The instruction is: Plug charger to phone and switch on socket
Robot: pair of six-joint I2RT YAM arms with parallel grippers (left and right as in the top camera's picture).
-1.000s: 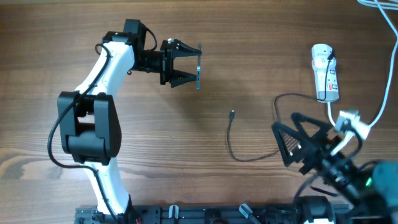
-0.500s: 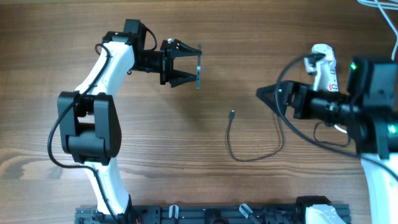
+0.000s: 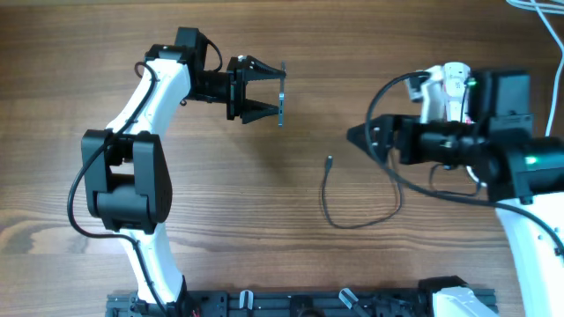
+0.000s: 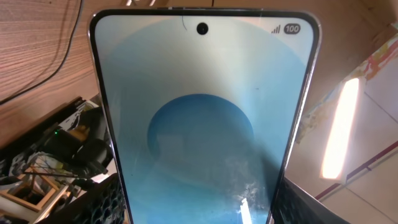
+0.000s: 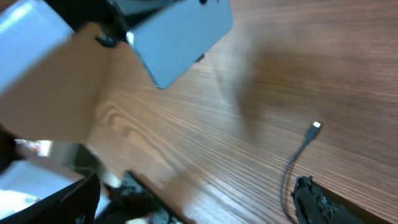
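My left gripper (image 3: pixel 279 92) is shut on the phone (image 3: pixel 281 92), holding it on edge above the table at the upper middle. In the left wrist view the phone's cyan screen (image 4: pixel 205 124) fills the frame between my two fingers (image 4: pixel 93 200). The charger is a thin black cable (image 3: pixel 328 207) lying on the wood, with its connector tip (image 3: pixel 329 161) free. My right gripper (image 3: pixel 357 136) hovers open and empty, just right of and above that tip. The right wrist view shows the tip (image 5: pixel 316 126), the cable (image 5: pixel 291 171) and the phone (image 5: pixel 180 31). My right arm partly covers the white socket (image 3: pixel 456 75).
A thick white cord (image 3: pixel 551 40) runs off the far right corner. The arms' base rail (image 3: pixel 291 304) lines the near edge of the wooden table (image 3: pixel 220 194). My left arm (image 3: pixel 141 150) stands at the left side.
My right arm has swung up from the near right corner and leftward, over the socket, bringing its open gripper close to the charger tip. The left arm and phone have not moved.
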